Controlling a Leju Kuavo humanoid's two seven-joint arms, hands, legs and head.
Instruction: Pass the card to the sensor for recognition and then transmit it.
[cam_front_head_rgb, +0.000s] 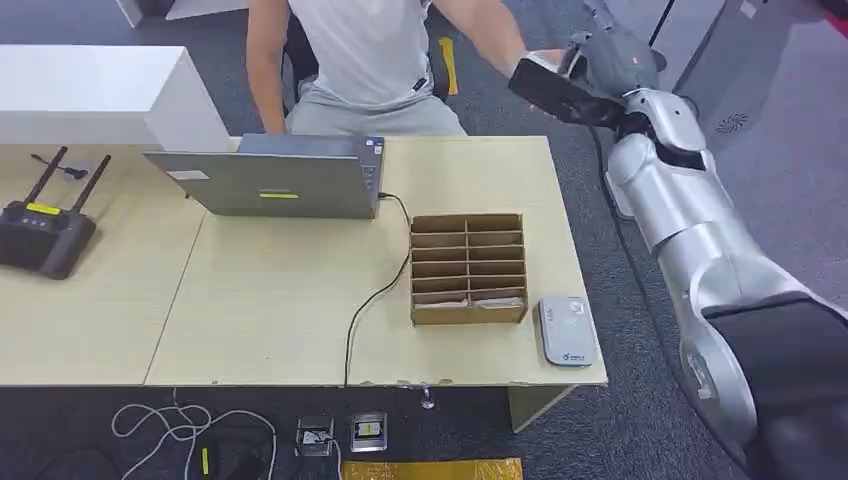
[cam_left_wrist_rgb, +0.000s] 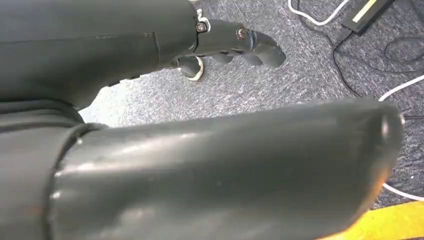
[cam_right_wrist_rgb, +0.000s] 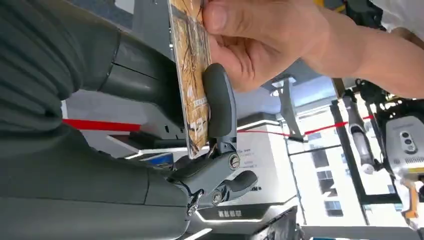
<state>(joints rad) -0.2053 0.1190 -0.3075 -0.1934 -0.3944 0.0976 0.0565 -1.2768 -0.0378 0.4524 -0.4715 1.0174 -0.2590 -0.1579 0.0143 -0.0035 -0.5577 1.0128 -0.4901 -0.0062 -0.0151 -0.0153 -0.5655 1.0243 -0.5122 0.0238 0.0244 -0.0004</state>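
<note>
Two hands on one card (cam_right_wrist_rgb: 190, 75), right hand (cam_right_wrist_rgb: 212, 125) pinching it, person's hand (cam_right_wrist_rgb: 260, 40) covering its far end; left hand (cam_left_wrist_rgb: 225, 45) fingers extended, holding nothing

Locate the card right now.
The card is off the desk, pinched in the right hand raised past the desk's far right corner. In the right wrist view a person's hand grips its other end.
</note>
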